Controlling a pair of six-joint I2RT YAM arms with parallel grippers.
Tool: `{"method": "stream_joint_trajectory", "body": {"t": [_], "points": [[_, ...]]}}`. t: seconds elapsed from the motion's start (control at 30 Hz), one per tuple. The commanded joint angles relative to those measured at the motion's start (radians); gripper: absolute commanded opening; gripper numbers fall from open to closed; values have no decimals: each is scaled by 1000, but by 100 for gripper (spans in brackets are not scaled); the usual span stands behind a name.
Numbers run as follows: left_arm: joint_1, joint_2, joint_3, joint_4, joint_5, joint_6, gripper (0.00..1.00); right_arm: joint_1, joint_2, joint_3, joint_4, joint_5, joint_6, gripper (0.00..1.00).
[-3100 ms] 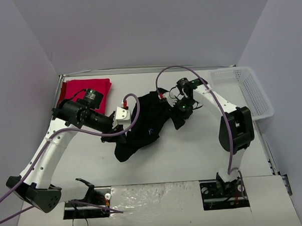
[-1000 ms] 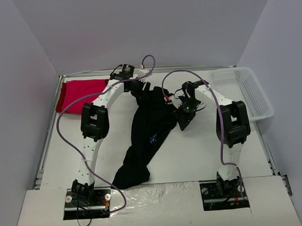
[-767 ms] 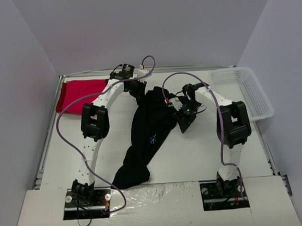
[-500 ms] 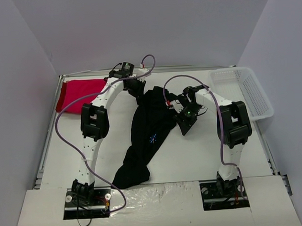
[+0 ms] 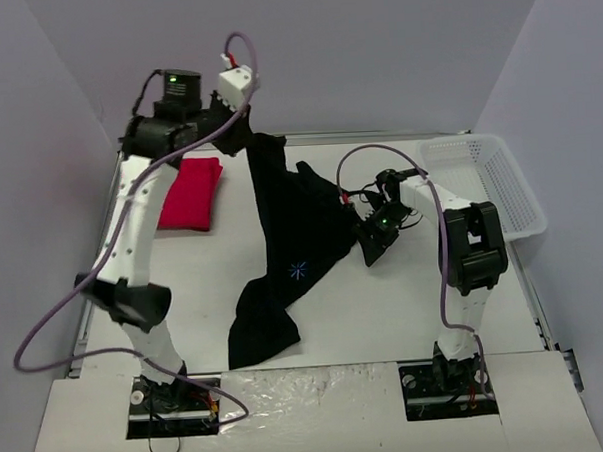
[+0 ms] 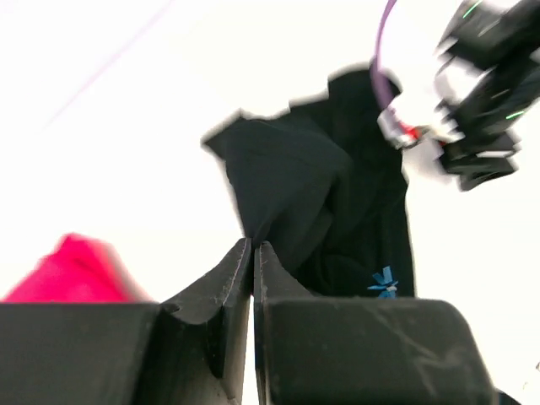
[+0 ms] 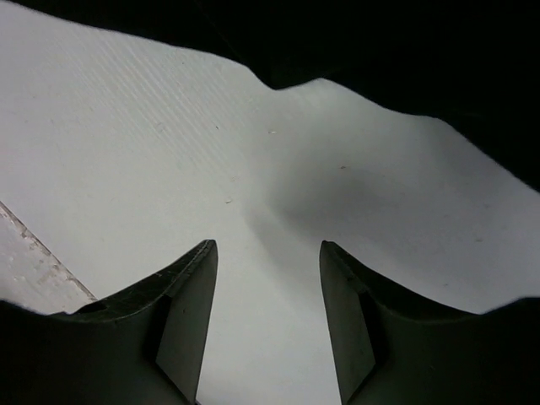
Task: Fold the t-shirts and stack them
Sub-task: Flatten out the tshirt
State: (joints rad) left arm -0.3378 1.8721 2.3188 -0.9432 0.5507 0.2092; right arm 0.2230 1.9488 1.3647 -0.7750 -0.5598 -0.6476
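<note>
The black t-shirt (image 5: 302, 226) hangs stretched from its top corner down to the table, its lower end crumpled near the front (image 5: 261, 333). My left gripper (image 5: 250, 138) is raised high at the back and is shut on that corner. In the left wrist view the left gripper (image 6: 252, 246) pinches the black t-shirt (image 6: 337, 194), whose blue chest mark (image 6: 384, 283) shows. The red t-shirt (image 5: 190, 194) lies folded at the back left. My right gripper (image 5: 370, 245) sits low by the black shirt's right edge, open. Between its fingers (image 7: 267, 246) there is only table; the black t-shirt (image 7: 396, 51) lies just ahead.
A white mesh basket (image 5: 483, 183) stands at the table's right edge. The red t-shirt (image 6: 72, 270) shows blurred at the lower left of the left wrist view, and the right arm (image 6: 485, 59) at its upper right. Cables loop over both arms.
My left arm has swung up and to the left, lifting the black t-shirt's top corner off the table and stretching the cloth. The right gripper stays low beside the shirt.
</note>
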Motion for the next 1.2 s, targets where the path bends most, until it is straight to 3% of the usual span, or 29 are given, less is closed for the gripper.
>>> {"method": "stream_joint_trajectory", "body": {"t": [0.0, 0.13, 0.33, 0.63, 0.83, 0.93, 1.03, 1.07, 1.1, 1.17], "points": [[26, -198, -8, -52, -76, 27, 2, -31, 5, 80, -33, -52, 11, 48], [36, -388, -139, -37, -165, 61, 2, -47, 93, 178, -55, -83, 22, 53], [49, -537, -326, -39, -227, 96, 2, -47, 238, 370, -154, -149, -1, 60], [80, -602, -415, -36, -236, 93, 2, -36, 472, 762, -354, -241, -49, 63], [108, -608, -478, -16, -218, 85, 3, 10, 545, 866, -409, -276, -66, 68], [125, -607, -504, -5, -210, 85, 2, 39, 568, 892, -397, -258, -60, 58], [129, -603, -522, 0, -206, 82, 2, 53, 593, 912, -385, -233, -38, 23], [132, -605, -529, 3, -204, 78, 3, 53, 599, 915, -383, -223, -32, 5], [134, -607, -539, 7, -198, 76, 2, 52, 601, 915, -382, -215, -29, 0], [138, -613, -550, 12, -196, 72, 2, 49, 590, 906, -377, -198, -23, 0]]}}
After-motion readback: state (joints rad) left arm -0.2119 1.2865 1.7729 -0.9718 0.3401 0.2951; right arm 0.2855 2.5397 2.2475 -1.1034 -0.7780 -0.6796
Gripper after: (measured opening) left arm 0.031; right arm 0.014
